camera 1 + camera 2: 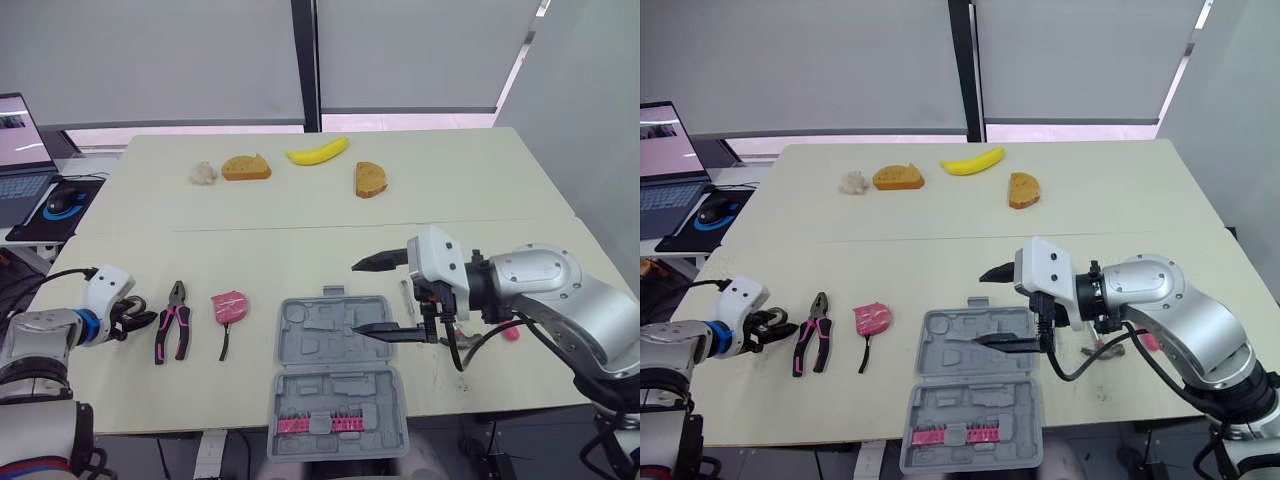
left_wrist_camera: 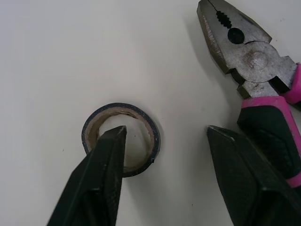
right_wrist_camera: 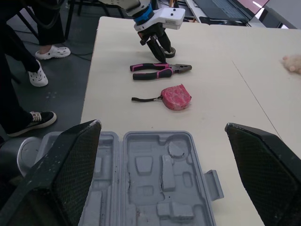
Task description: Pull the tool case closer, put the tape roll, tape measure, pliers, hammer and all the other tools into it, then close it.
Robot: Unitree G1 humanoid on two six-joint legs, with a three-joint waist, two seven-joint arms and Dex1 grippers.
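Tools lie spread along the near side of the pale table (image 1: pixel 300 230), and we find the grey tool case (image 1: pixel 340 400) open flat at the near edge, roughly in the middle. A pink strip of bits (image 1: pixel 320 425) sits in its nearer half, while the moulded pockets of the farther half hold nothing.

The right gripper (image 1: pixel 356 297) hangs over the right part of that farther half with its two black fingers spread wide and nothing between them. Just beyond it a slim metal tool (image 1: pixel 405 297) lies on the table. A pink thing (image 1: pixel 511 334) shows partly under the right arm, and we cannot tell what it is.

To the left of the case we see the pink tape measure (image 1: pixel 230 305) with its black strap trailing toward the near edge, and left of that the pliers (image 2: pixel 256 66) with pink and black handles.

The left gripper (image 2: pixel 167 134) is down at the black tape roll (image 2: pixel 141 117), which lies flat just left of the pliers. Its fingers are apart, not clamping. One finger (image 2: pixel 101 179) dips into the roll's core and the other stands outside the ring, close beside the pliers' handle.

On the far side of the table lie a banana (image 1: pixel 317 153), two pieces of bread (image 1: pixel 246 167) and a white clump (image 1: pixel 203 173).
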